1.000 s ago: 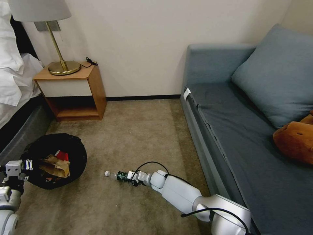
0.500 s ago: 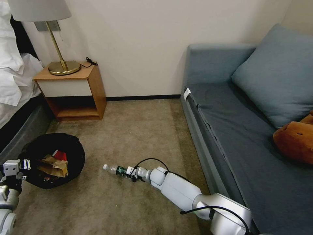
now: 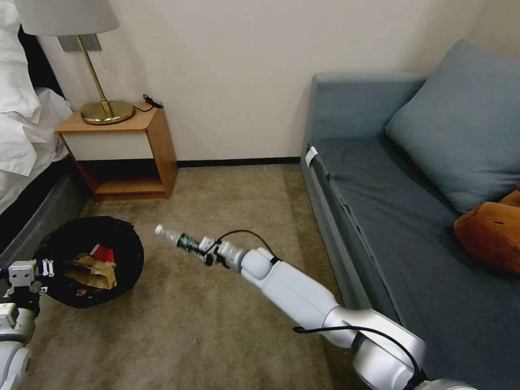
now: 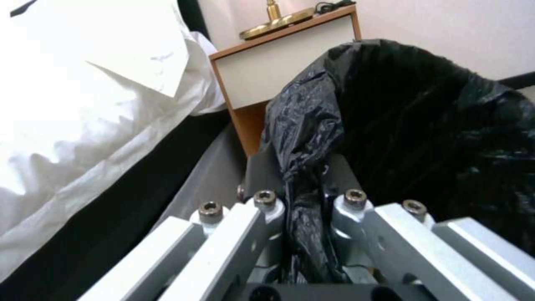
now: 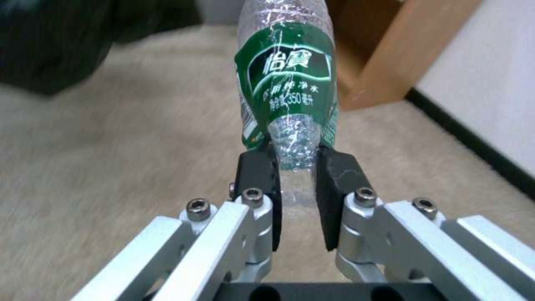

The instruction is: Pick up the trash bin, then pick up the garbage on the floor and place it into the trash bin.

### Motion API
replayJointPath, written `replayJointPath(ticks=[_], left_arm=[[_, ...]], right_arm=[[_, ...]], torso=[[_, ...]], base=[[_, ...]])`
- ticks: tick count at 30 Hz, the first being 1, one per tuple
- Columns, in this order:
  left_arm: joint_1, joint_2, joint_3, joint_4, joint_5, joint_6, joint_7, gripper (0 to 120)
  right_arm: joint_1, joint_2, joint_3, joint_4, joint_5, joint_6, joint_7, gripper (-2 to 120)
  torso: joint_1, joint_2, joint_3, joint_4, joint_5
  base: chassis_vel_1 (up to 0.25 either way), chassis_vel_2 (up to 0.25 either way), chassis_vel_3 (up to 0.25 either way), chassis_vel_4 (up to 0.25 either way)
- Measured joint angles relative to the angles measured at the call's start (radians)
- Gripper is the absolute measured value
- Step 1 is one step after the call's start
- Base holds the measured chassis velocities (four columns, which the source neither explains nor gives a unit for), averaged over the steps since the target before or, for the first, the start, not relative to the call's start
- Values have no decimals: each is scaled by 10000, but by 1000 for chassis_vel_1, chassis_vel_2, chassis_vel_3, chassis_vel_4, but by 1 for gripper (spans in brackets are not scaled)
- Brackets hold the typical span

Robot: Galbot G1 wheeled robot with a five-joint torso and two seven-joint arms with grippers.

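Carrying bottle (image 3: 174,239) clamped in right gripper (image 5: 297,167), off the carpet; left gripper (image 4: 304,196) pinches trash bin (image 3: 130,246) rim. Next: get over the opening, then release.

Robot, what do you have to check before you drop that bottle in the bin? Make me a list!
1. Bottle held tight: ok, the right gripper pinches its lower end between both pads.
2. Bottle off the carpet: ok.
3. Trash bin held: ok, the left gripper clamps the bag-covered rim.
4. Bottle above the bin's opening: not ok, it hangs beside the bin.
5. Room inside the bin: ok, the paper bag and red wrapper lie low.
6. Cap on bottle: ok, it is on.
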State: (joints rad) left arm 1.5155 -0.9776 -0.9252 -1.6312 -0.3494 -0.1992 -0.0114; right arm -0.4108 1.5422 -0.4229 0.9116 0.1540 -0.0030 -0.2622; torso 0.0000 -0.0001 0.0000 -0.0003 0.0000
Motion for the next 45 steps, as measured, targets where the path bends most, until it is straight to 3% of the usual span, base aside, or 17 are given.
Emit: replayJointPath(ticks=[9, 11, 15, 18, 24, 45], left_arm=[[-59, -20, 148, -4, 21, -22, -39, 5], [-82, -19, 230, -3, -67, -63, -42, 5], [-84, -40, 332, -70, -328, -58, -84, 5], [-115, -81, 495, -216, -593, -25, -146, 5], [-201, -144, 688, -366, -752, 0, -189, 5], [-140, -227, 873, -924, -1275, 137, -320, 5]], right_arm=[[-87, -533, 412, 1887, 1152, -747, 225, 12], [-225, -668, 254, 3049, 2248, -1185, 346, 12], [-379, -626, 158, 3915, 3277, -1565, 596, 12], [-644, -319, 37, 4964, 5226, -2193, 1260, 12], [-948, 20, -170, 5461, 6976, -2662, 1867, 12], [-1765, 658, -783, 4136, 5721, -2115, 2015, 16]], torso=[[0, 0, 1, 3, 0], [0, 1, 0, 2, 0], [0, 0, 0, 4, 0], [0, 0, 0, 5, -2], [0, 1, 0, 4, -2], [0, 0, 0, 2, 0]], base=[[0, 0, 0, 0], [0, 0, 0, 0], [0, 0, 0, 0], [0, 0, 0, 0], [0, 0, 0, 0], [0, 0, 0, 0]])
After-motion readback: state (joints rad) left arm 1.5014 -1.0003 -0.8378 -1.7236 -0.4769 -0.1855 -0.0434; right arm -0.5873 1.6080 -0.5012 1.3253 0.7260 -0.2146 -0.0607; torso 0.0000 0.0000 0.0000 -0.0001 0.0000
